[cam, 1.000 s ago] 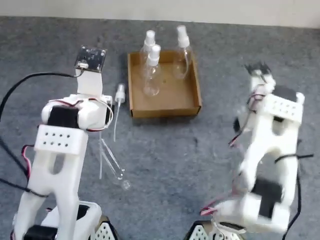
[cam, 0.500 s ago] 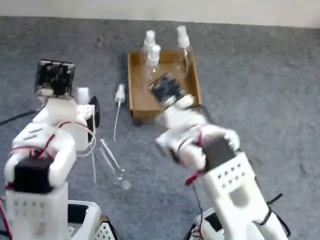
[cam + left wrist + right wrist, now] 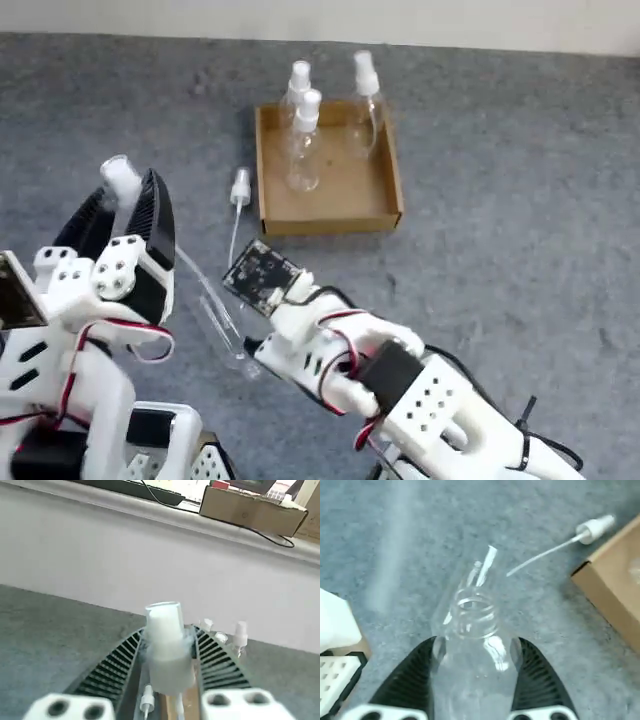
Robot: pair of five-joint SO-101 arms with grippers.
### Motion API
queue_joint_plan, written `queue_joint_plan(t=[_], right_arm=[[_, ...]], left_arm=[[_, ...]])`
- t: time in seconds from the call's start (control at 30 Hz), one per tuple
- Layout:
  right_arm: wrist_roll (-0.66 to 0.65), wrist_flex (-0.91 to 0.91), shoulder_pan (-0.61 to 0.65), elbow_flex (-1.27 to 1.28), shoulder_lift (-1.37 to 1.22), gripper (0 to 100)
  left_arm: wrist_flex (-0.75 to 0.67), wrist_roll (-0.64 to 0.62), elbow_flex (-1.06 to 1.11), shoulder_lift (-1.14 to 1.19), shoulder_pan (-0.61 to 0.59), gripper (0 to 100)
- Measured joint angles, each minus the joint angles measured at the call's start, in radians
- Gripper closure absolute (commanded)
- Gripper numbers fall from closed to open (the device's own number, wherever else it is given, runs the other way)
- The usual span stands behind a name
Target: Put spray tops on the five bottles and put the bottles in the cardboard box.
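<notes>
I have the left gripper point(image 3: 126, 187) raised off the table point(image 3: 500, 200) at about 8 o'clock from the cardboard box point(image 3: 330, 222), and its ribbed black jaws are clamped on a white spray top point(image 3: 165, 645), one on each side. The cap pokes out past the fingertips. The right gripper point(image 3: 476, 645) sits low at about 7 o'clock from the box, under its own wrist board in the high view. Its two fingers are closed around a clear bottle point(image 3: 470, 625) just below the shoulder. The bottle's neck is bare and open, and it points away from the wrist over the grey surface. The box lies toward 12 o'clock on the table and holds three capped bottles point(image 3: 303, 150), with their white heads up. Two are at the box's 11 o'clock side and one at its 1 o'clock side. They stand upright. A loose spray top point(image 3: 240, 188) lies on the table just beside the box at its 9 o'clock wall. Its thin dip tube trails toward 6 o'clock.
</notes>
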State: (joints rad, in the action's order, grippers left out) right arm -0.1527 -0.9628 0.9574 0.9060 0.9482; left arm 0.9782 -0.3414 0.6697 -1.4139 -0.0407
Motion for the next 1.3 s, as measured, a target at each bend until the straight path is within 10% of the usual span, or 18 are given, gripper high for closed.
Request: queue_joint_plan(t=[0.47, 1.3], right_arm=[[0.003, 0.002, 0.018, 0.0, 0.0, 99.5], [0.006, 0.055, 0.018, 0.0, 0.0, 99.5]], left_arm=[[-0.209, -0.026, 0.23, -0.029, 0.002, 100], [-0.009, 0.009, 0.328, -0.037, 0.181, 100]])
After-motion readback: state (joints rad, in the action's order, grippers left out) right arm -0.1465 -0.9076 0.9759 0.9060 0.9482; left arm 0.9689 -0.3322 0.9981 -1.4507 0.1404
